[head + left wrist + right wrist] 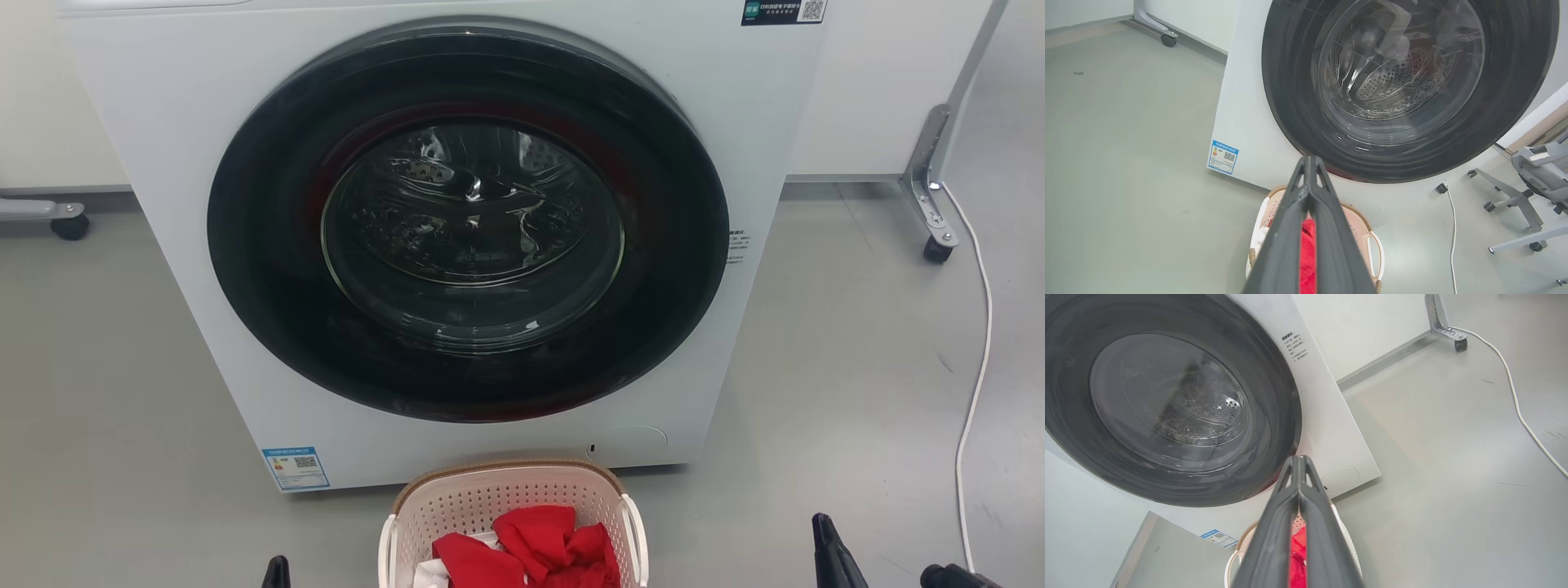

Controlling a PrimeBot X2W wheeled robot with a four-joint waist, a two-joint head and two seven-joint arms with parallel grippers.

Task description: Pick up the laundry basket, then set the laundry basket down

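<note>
Close in front of the big white front-loading washing machine (163, 163), the laundry basket (490, 500) stands on the grey floor (816, 367) at the bottom middle of the head view, between the two grippers and touching neither. The left gripper (1309, 163) is near the basket's left side, and the right gripper (1298, 461) is farther off to its right. On each gripper the two dark fingers are pressed together at the tips and hold nothing. The basket is cream-white perforated plastic with rounded corners, a brown woven-look rim (506, 467) and a white loop handle (635, 531) on each side. Crumpled red clothes (547, 543) lie inside it, with a bit of white cloth (429, 572) at their left. The washer's closed round dark door (469, 237) rises just behind the basket's far rim. A grey wheeled frame (931, 188) stands to the washer's right, and a grey office chair (1539, 163) appears in the left wrist view. A white cable (976, 392) trails across the floor well to the right. A blue label (295, 467) is on the washer's lower left corner.
</note>
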